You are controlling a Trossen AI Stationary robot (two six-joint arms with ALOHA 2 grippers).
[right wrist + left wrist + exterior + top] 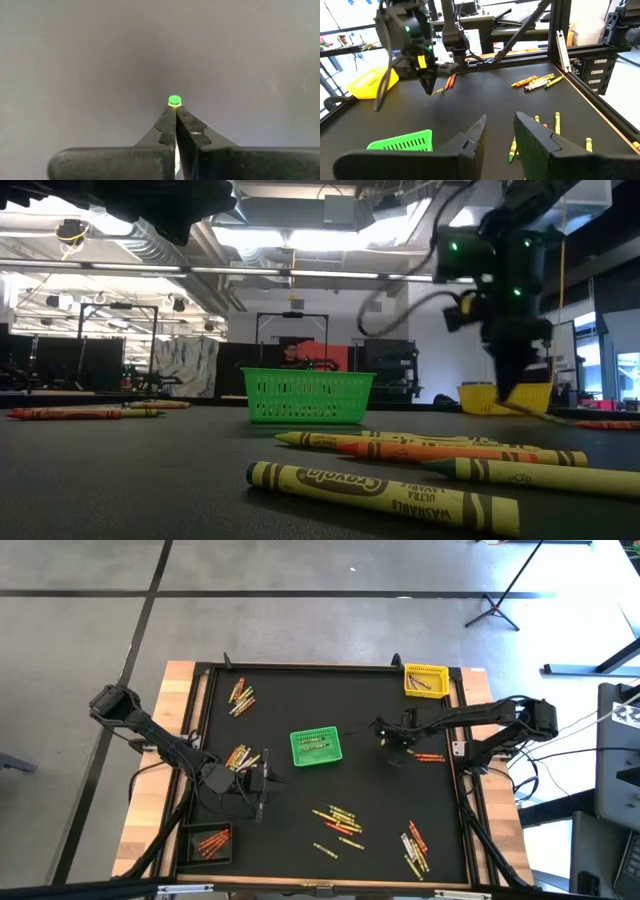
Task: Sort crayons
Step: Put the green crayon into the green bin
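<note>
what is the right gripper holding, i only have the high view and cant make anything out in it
observer: the right wrist view shows the right gripper shut on a green crayon, seen end-on, poking out just past the tips
operator: ok and the left gripper, anything in it
observer: no, in the left wrist view the left gripper is open, with only black mat and crayons lying on it showing in the gap
</note>
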